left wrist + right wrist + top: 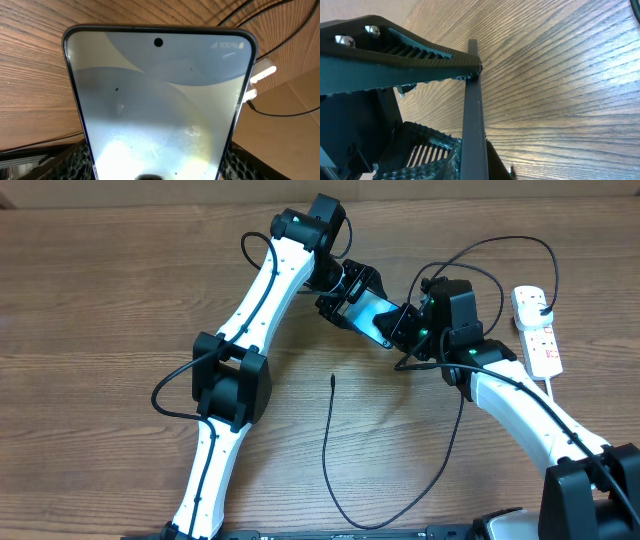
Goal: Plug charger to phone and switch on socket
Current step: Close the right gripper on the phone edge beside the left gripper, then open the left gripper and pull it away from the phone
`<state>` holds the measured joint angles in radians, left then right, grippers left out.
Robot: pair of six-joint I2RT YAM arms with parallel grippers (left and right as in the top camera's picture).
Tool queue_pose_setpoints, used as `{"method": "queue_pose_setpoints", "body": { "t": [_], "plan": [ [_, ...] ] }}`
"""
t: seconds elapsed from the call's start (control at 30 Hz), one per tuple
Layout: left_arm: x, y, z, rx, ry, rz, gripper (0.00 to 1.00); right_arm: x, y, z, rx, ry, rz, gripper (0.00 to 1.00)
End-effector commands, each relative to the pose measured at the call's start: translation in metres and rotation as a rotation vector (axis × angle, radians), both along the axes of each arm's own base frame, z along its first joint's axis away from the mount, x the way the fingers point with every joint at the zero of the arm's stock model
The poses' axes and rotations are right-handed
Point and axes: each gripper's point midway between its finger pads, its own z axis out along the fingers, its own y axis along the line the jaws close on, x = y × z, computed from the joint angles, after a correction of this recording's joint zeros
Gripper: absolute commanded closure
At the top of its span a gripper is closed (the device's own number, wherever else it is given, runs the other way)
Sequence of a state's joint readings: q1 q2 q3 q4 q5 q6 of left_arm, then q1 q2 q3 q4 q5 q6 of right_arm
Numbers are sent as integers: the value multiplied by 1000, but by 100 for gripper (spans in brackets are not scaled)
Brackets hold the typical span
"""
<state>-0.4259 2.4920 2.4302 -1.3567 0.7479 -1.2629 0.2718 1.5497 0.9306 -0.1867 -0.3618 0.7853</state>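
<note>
While L gripper (350,302) & R gripper (470,107) pinch 1 phone (372,313), 1 charger (324,452), 1 socket (541,337) lie unheld.

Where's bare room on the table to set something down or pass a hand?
Free: wide bare table left of the left arm; smaller patch between that arm and the charger. Crowded: top centre, where left gripper and right gripper both clamp the phone, and rightward to the socket.
</note>
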Motion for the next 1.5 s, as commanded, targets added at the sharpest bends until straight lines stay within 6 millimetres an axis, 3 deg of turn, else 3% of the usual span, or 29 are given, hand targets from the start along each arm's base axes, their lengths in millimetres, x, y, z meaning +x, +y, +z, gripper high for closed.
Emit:
{"method": "queue_pose_setpoints", "body": {
  "t": [0.0, 0.3, 0.47, 0.57, 0.9, 1.03, 1.17, 1.3, 1.47],
  "plan": [
    [4, -5, 9, -10, -29, 5, 71, 4, 2, 2, -2, -5, 2, 96],
    [10, 3, 1, 57, -60, 19, 40, 4, 2, 2, -2, -6, 2, 96],
    [16, 13, -5, 107, -88, 33, 10, 4, 2, 2, -1, -6, 1, 96],
    [25, 19, -2, 81, -112, 34, 2, 5, 2, 3, 0, -11, 1, 96],
    [60, 76, 15, -31, -188, 54, 4, 18, 5, 18, 35, -82, -13, 96],
    [77, 94, 39, -104, -238, 89, 4, 21, -3, 18, 225, 95, -225, 96],
    [94, 108, 80, -187, -371, 88, 6, 22, -3, 23, 455, 285, -414, 96],
    [102, 115, 123, -208, -529, 64, 8, 34, 7, 50, 641, 307, -447, 96],
    [98, 115, 151, -163, -620, 64, 6, 52, 12, 95, 836, 234, -439, 96]
  ]
}}
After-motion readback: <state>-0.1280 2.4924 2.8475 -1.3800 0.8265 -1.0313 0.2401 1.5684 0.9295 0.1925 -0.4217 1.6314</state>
